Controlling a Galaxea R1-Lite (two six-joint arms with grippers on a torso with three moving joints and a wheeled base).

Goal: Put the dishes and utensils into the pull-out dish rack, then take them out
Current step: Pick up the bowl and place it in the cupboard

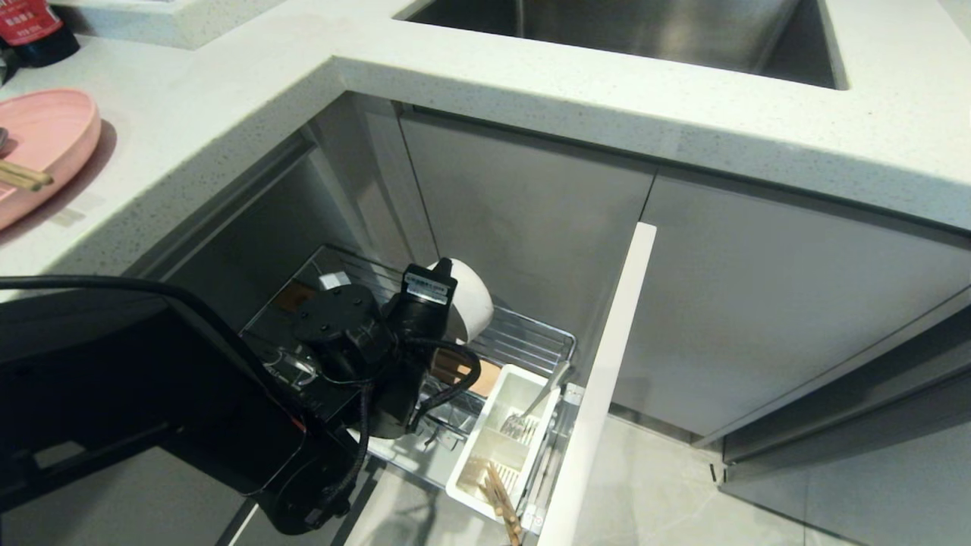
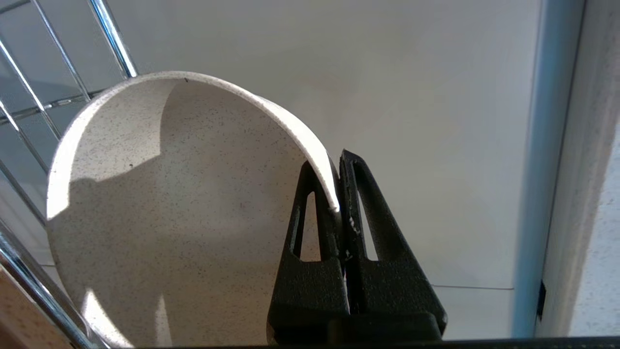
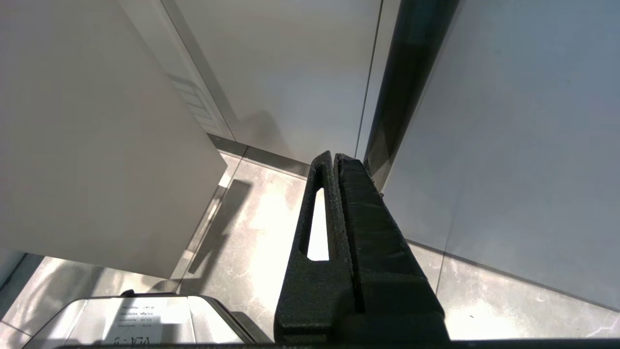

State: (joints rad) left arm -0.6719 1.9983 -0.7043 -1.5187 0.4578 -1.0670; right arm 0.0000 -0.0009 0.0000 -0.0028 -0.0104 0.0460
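Left wrist view alone shows the left gripper pinched nearly closed on the rim of the white bowl, one finger inside, one outside. Head view places that bowl on edge over the pull-out dish rack, behind the utensil caddy holding chopsticks. Right gripper hangs closed, empty, well above the floor.

Pale pink on the plate, light brown on the chopsticks. Off-white with fine dark speckles on the bowl, pinched by matt black fingers. Chrome wire on the rack, white on the caddy, speckled white on the countertop, grey on the cabinet fronts.
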